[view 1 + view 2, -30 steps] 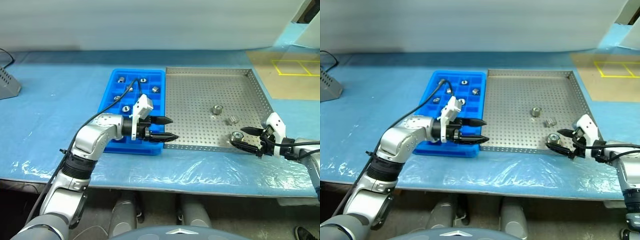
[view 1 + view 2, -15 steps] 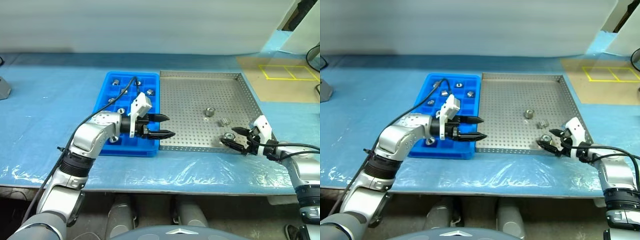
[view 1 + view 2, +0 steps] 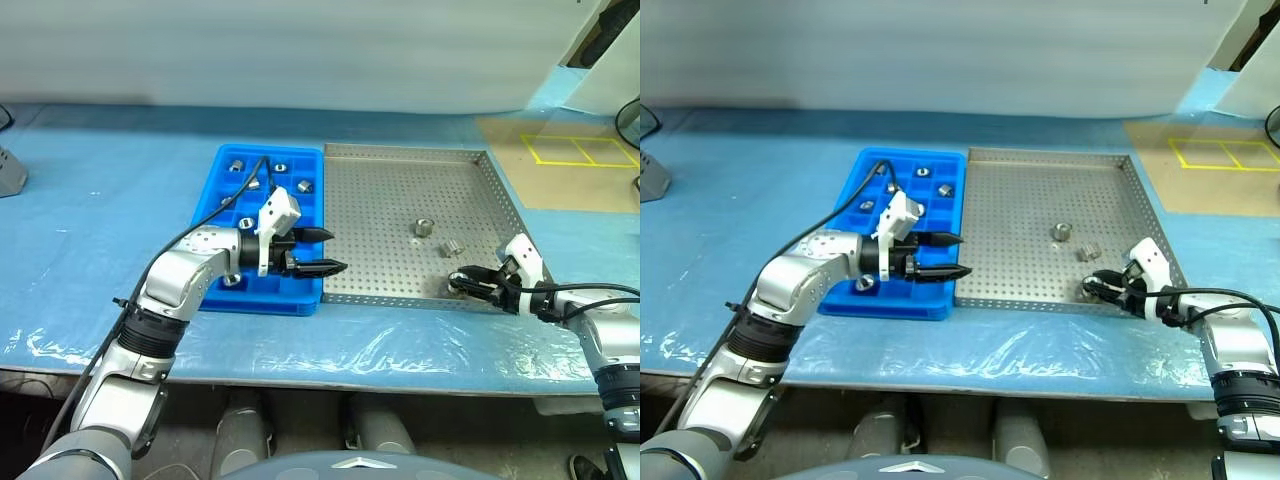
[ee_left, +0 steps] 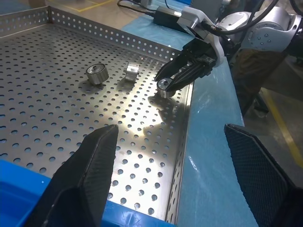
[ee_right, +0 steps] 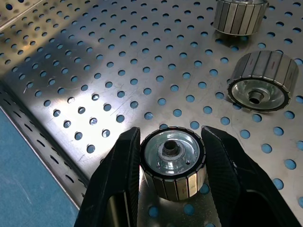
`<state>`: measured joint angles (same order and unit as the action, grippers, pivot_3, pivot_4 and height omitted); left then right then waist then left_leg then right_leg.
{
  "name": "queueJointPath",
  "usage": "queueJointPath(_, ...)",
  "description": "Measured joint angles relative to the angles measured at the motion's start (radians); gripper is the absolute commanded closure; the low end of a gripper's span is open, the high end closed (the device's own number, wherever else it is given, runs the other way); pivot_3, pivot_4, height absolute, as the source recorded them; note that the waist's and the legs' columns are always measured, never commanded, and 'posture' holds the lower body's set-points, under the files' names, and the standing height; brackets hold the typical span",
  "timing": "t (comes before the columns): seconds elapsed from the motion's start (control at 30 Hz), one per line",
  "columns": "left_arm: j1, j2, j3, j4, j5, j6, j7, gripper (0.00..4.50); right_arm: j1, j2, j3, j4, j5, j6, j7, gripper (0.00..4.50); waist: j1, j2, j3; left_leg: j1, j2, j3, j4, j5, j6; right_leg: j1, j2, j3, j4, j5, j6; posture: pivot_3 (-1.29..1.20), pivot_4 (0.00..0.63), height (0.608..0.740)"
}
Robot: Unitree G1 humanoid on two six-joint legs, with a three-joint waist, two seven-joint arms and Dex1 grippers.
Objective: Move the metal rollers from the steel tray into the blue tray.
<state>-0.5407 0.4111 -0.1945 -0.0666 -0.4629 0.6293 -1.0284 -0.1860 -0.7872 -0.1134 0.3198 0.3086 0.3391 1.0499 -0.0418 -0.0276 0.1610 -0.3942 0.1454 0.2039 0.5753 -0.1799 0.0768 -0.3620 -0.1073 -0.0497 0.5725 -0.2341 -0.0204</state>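
The steel tray (image 3: 400, 200) lies right of the blue tray (image 3: 262, 295) on the blue-covered table. My right gripper (image 3: 468, 283) is low at the steel tray's front right corner, shut on a metal roller (image 5: 173, 161) that stands on the perforated floor. Two more rollers (image 3: 422, 227) (image 3: 452, 246) lie just behind it. Several rollers (image 3: 281, 168) sit in the blue tray's compartments. My left gripper (image 3: 331, 252) hovers open and holding nothing over the seam between the two trays, pointing toward the steel tray. The left wrist view shows the right gripper (image 4: 174, 81) clamped on the roller (image 4: 164, 87).
A grey device (image 3: 8, 170) stands at the table's far left edge. A brown panel with yellow tape lines (image 3: 575, 150) lies beyond the steel tray's right rim. Clear plastic film (image 3: 380, 340) covers the table's front edge.
My right gripper stood open around the front roller and has now shut on it. The left gripper has stayed where it was, still open.
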Motion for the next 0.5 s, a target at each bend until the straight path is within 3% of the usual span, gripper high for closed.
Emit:
queueJointPath(0.33, 0.006, -0.003, 0.0, 0.011, 0.006, -0.023, 0.017, 0.71, 0.017, 0.01, -0.024, -0.119, 0.023, 0.086, -0.023, 2.94, -0.003, 0.001, 0.0, -0.003, 0.0, 0.001, -0.012, 0.005, -0.007, -0.006, 0.001, 0.001, 0.0, 0.001, -0.001, -0.31, 0.15, 0.74)
queueJointPath(0.4, 0.006, 0.001, 0.001, 0.018, 0.009, -0.034, 0.017, 0.71, 0.016, 0.036, -0.028, -0.196, 0.055, 0.154, -0.041, 2.94, -0.004, 0.007, 0.003, -0.006, 0.003, 0.002, -0.013, 0.006, -0.01, -0.011, 0.003, 0.001, 0.002, 0.002, -0.002, -0.3, 0.15, 0.74)
queueJointPath(0.5, -0.004, 0.009, 0.009, 0.031, 0.012, -0.045, 0.018, 0.71, -0.013, 0.111, 0.0, -0.37, 0.141, 0.263, -0.069, 2.94, 0.0, 0.027, 0.009, -0.016, 0.007, 0.003, -0.014, 0.01, -0.014, -0.026, 0.007, 0.001, 0.01, 0.002, -0.005, -0.29, 0.15, 0.74)
